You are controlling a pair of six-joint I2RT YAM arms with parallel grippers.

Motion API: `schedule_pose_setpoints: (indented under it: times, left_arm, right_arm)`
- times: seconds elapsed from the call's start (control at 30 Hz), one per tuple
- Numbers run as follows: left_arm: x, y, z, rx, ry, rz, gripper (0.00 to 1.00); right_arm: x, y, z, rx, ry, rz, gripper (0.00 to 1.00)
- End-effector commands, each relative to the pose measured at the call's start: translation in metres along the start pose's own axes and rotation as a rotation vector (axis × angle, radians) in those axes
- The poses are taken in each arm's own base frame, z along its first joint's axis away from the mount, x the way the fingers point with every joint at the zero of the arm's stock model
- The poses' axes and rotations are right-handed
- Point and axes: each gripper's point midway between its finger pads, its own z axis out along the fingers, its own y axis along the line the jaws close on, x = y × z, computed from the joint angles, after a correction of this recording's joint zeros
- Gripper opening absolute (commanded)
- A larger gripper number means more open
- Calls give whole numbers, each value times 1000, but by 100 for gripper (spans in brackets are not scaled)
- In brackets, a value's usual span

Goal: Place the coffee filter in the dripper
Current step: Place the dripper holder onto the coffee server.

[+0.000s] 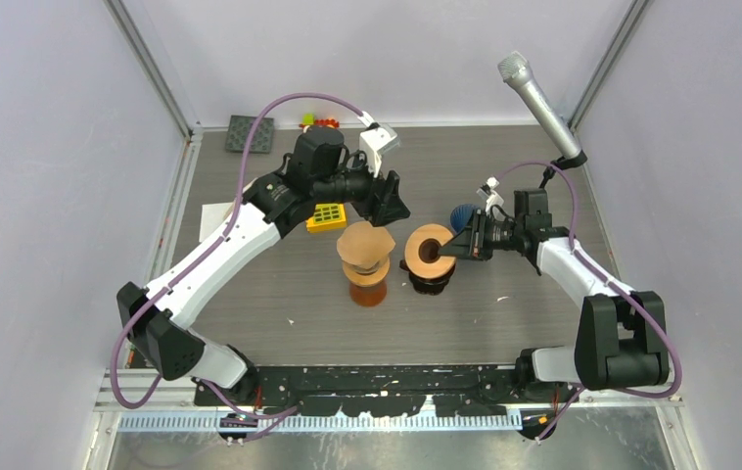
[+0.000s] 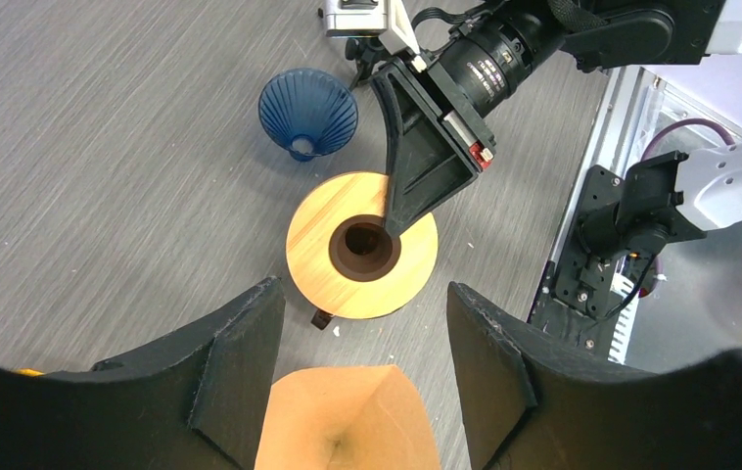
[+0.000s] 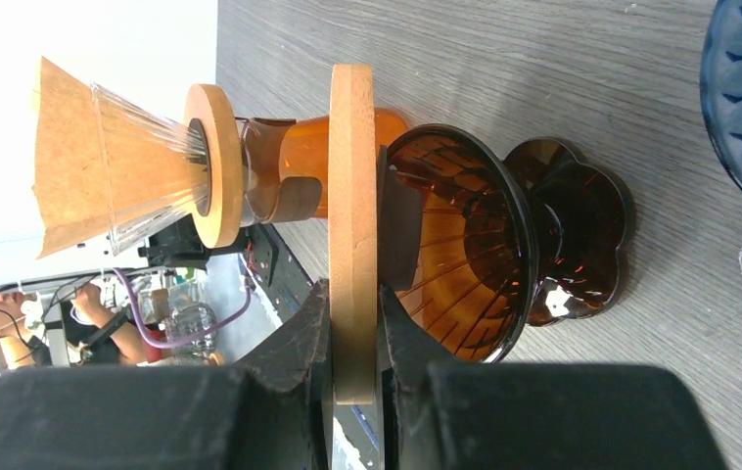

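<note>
Currently, from overhead: coffee filter [image 1: 365, 243], a brown paper cone, is seated in the clear dripper [image 3: 152, 166], its paper edge standing proud of the glass rim. That dripper has a wooden collar [image 3: 212, 164] and stands on an amber carafe [image 1: 367, 291] near the middle of the desk [image 1: 250, 294].

Left fingers [image 1: 387, 201]: spread wide, holding nothing. They hang above the filter's far side; the wrist view shows the paper mouth between and below the two pads, no contact.

Right fingers [image 1: 455, 245]: nearly closed, pinching the edge of a wooden ring [image 2: 362, 245], one finger on top and one underneath. The top finger's tip reaches the ring's dark centre hole.

Wooden ring is held above the mouth of a dark amber dripper [image 3: 465, 245], which stands upright on the desk just beside the carafe, on its right.

Blue dripper [image 2: 306, 113]: on the desk beyond the ring, near the right wrist.

Yellow block [image 1: 327, 215] lies under the left forearm. Microphone [image 1: 541, 103] at the far right corner.
</note>
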Motion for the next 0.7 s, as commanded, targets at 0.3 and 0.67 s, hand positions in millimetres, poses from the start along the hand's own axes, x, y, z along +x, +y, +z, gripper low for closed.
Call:
schedule_pose_setpoints:
  times: [0.3, 0.67]
  left_arm:
    - [-22, -11, -14, 20, -80, 59, 64]
    - [-22, -12, -13, 28, -78, 54, 64]
  right_arm:
    - [4, -5, -7, 76, -50, -13, 25]
    - [1, -7, -8, 102, -43, -1, 40]
